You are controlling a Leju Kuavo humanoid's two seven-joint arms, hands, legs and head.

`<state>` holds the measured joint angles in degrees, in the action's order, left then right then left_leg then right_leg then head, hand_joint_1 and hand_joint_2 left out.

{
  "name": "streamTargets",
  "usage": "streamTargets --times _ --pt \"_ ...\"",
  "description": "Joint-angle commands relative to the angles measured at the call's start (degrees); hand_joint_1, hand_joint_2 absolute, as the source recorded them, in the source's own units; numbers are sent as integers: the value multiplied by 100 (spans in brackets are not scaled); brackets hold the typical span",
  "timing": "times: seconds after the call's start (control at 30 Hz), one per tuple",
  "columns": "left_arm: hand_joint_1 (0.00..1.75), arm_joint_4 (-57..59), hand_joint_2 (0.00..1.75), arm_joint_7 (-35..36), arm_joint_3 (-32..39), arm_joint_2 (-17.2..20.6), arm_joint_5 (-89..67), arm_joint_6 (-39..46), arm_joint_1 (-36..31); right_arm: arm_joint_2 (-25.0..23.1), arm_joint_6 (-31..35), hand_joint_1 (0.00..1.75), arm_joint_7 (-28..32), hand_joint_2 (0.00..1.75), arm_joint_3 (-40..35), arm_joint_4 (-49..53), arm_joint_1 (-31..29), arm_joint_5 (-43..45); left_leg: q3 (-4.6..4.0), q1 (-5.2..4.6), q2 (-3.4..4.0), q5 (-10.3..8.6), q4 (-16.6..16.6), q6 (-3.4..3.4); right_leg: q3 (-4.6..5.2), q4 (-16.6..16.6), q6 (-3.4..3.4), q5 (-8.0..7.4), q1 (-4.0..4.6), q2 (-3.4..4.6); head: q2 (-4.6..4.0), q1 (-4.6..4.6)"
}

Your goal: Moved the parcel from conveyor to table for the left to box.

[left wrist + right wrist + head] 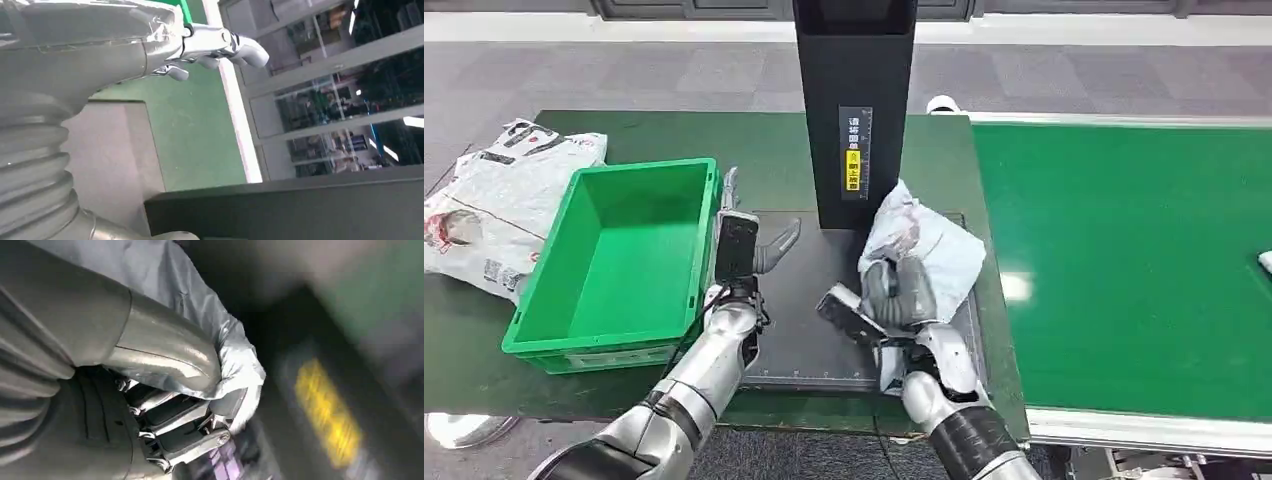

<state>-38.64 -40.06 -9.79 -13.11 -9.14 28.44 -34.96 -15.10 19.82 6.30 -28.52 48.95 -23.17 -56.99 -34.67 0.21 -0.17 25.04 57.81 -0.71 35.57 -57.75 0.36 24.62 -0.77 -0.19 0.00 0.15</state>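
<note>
Centrally, just right of middle in the head view, the parcel (pixel 924 245), a crumpled pale grey poly bag, is held up above the black mat (pixel 809 330) in front of the black pillar (pixel 854 100). Right hand (pixel 899 295) grips its near edge; in the right wrist view the thick grey thumb and darker fingers (pixel 185 425) are clamped on the wrinkled film (pixel 235 360). Parcel's far corner shows against the pillar, beside a yellow and white label (pixel 854 165).

Left hand (pixel 739 245) hovers over the mat's left edge, just beside the green crate (pixel 614 265), holding nothing; fingers apart, one pointing up, thumb angled toward the right of frame. Left wrist view: silver fingers (pixel 220 42) spread in open air.

Crate sits left of centre on the dark green desk (pixel 769 150). At upper left of the frame, more white poly bags (pixel 494 200) with printed labels lie partly off the desk edge.

Right half of the frame: bright green conveyor (pixel 1124 260) with pale metal rails; a small white item (pixel 1264 262) at its far right edge, too cropped to identify.

Room: grey carpet tiles (pixel 624 70) beyond the desk; left wrist view shows glass partitions (pixel 340 100) with ceiling lights behind.
</note>
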Motion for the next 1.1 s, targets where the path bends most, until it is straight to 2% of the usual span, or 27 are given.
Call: streamTargets --times 0.03,0.17,0.27,0.3,0.33,0.4,0.63,0.67,0.73,0.87,0.9,0.97,1.0,1.03,1.07,1.1 --pt "0 412 175 50 205 34 158 -321 -394 331 -708 2 -136 175 -1417 -969 -487 230 26 6 7 5 -9 1 -29 17 -2 0 7 6 0 0" --pt "0 515 175 114 251 26 313 -441 -507 368 -676 0 -155 175 -1348 -951 -492 488 6 3 -3 0 0 1 -9 4 0 0 1 -4 0 0" --pt "0 499 175 83 292 49 408 -479 -501 449 -208 0 -141 175 -1172 -756 -409 616 7 0 -1 0 0 2 -9 4 0 0 -3 -3 0 0" --pt "0 426 175 63 322 57 497 -567 -449 521 253 0 68 175 -964 -487 -254 795 14 6 -2 1 -2 3 -20 11 -1 -1 2 -4 0 0" --pt "0 379 175 73 327 55 539 -624 -416 563 412 0 177 175 -880 -345 -198 871 14 4 -3 0 -3 3 -18 11 -1 -1 1 -4 0 0" --pt "0 322 175 264 302 41 750 -1110 -363 645 1118 0 742 175 -533 67 -33 1267 10 2 -9 0 -2 2 -15 9 0 0 -2 -10 0 0" --pt "0 315 175 286 290 18 773 -1128 -350 681 1074 0 768 175 -516 98 -43 1301 24 5 -6 4 -5 3 -30 18 0 2 2 -5 0 0" --pt "0 313 175 284 272 25 771 -1156 -353 650 1182 0 803 175 -451 147 -4 1363 14 1 -4 3 -1 2 -17 10 -1 1 -2 -2 0 0" --pt "0 210 175 303 145 -17 796 -1414 -290 668 1819 0 1284 175 -166 307 89 1770 19 1 -5 4 -2 2 -21 9 -2 4 -2 -2 0 0" --pt "0 189 175 331 127 -68 789 -1371 -273 739 1794 0 1308 175 -133 340 83 1808 11 -2 -15 2 1 4 -17 9 0 3 -1 -14 0 0" --pt "0 150 175 339 58 -52 786 -1485 -252 724 2010 0 1439 175 -47 418 130 1899 11 -3 -10 2 1 4 -14 7 1 3 -3 -10 0 0" --pt "0 48 175 346 -232 -66 575 -1611 -177 506 2018 0 2124 175 950 743 402 1952 11 -2 -1 3 2 4 -13 8 1 1 -2 0 0 0" --pt "0 -23 175 397 -457 -86 389 -1656 -110 343 2018 0 2663 175 1587 781 487 2239 18 0 -1 4 -2 4 -21 14 0 1 0 0 0 0" --pt "0 -57 175 424 -638 -94 231 -1615 -62 439 2018 0 2904 175 1590 706 438 2806 7 -4 -12 0 0 3 -11 7 1 3 -6 -12 0 0" --pt "0 -66 175 402 -796 -101 64 -1512 -20 425 2018 0 3167 175 1871 780 470 2990 8 -4 -18 -1 -1 3 -11 7 1 4 -6 -18 0 0" --pt "0 -42 175 390 -955 -97 -108 -1396 10 513 2018 0 3225 175 1838 762 452 3378 13 -3 -22 -1 -3 3 -19 11 0 6 -5 -22 0 0"
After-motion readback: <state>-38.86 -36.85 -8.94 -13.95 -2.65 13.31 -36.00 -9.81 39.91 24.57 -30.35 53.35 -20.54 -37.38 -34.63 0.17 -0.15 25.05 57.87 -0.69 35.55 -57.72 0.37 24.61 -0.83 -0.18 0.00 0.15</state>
